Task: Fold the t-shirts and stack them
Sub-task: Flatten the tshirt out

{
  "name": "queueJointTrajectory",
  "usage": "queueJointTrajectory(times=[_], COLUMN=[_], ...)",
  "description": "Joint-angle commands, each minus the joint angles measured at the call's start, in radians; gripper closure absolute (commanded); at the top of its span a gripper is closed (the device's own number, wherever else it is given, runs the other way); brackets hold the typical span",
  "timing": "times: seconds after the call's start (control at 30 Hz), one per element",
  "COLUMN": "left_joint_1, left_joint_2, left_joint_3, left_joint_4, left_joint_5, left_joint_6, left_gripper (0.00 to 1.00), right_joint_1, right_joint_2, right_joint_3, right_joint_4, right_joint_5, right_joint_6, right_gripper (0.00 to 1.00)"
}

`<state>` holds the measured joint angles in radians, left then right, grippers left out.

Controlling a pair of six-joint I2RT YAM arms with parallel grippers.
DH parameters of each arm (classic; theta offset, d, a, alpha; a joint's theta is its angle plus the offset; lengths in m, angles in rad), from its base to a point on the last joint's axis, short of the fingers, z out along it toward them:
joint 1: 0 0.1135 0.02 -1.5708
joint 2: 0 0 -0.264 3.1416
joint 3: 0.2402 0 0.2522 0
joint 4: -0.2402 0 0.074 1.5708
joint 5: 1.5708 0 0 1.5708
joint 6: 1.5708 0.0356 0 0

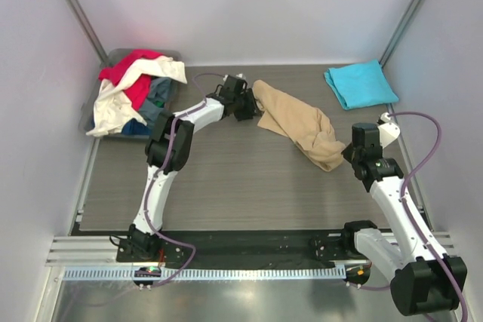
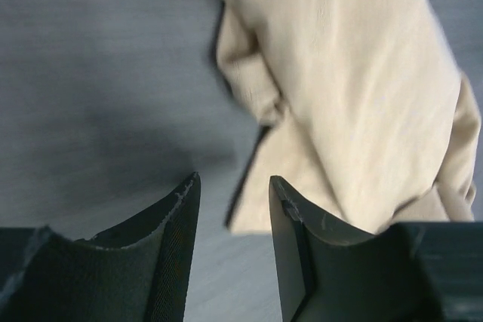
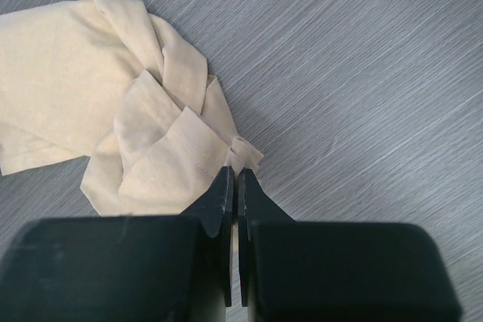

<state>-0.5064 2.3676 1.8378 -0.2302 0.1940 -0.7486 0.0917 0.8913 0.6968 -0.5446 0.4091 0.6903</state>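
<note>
The tan t-shirt (image 1: 294, 122) lies crumpled in a diagonal strip at mid-table. My left gripper (image 1: 249, 105) is open at its far left end. In the left wrist view the jaws (image 2: 234, 179) stand apart just above the table, with the tan cloth (image 2: 355, 88) by the right finger. My right gripper (image 1: 349, 152) is shut on the shirt's near right end. In the right wrist view the closed tips (image 3: 232, 171) pinch a small fold of the tan cloth (image 3: 90, 73). A folded turquoise t-shirt (image 1: 361, 83) lies at the far right.
A grey bin (image 1: 115, 56) at the far left holds a red shirt (image 1: 132, 65), a white shirt (image 1: 113, 107) hanging over its edge, and a dark blue-grey one (image 1: 155, 103). White walls enclose the table on three sides.
</note>
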Motion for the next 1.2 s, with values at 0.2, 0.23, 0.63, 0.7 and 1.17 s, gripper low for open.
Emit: queueJointTrajectory(times=[0.2,0.23,0.63,0.7,1.17], left_joint_1=[-0.103,-0.104,-0.052,-0.035,0.006], left_joint_2=[-0.094,-0.070,-0.089,-0.204,-0.636], left_joint_3=[-0.209,-0.200,0.092,0.101,0.050], left_joint_4=[-0.040,-0.037,-0.223,-0.259,-0.410], left_joint_5=[-0.024,-0.022,-0.134,-0.174,-0.210], left_joint_6=[0.043,0.040,0.123,0.138,0.249], left_gripper=[0.53,0.54,1.00,1.00,0.47], right_joint_1=[-0.017,-0.021,-0.118,-0.129,-0.141], right_joint_2=[0.032,0.032,0.008,0.006,0.064], right_joint_3=[0.059,0.058,0.061,0.085,0.437], right_joint_4=[0.060,0.058,0.054,0.049,-0.025], right_joint_5=[-0.023,-0.026,-0.142,-0.156,-0.154], right_joint_6=[-0.034,-0.035,-0.058,-0.042,-0.025], right_gripper=[0.99,0.99,0.99,0.99,0.99])
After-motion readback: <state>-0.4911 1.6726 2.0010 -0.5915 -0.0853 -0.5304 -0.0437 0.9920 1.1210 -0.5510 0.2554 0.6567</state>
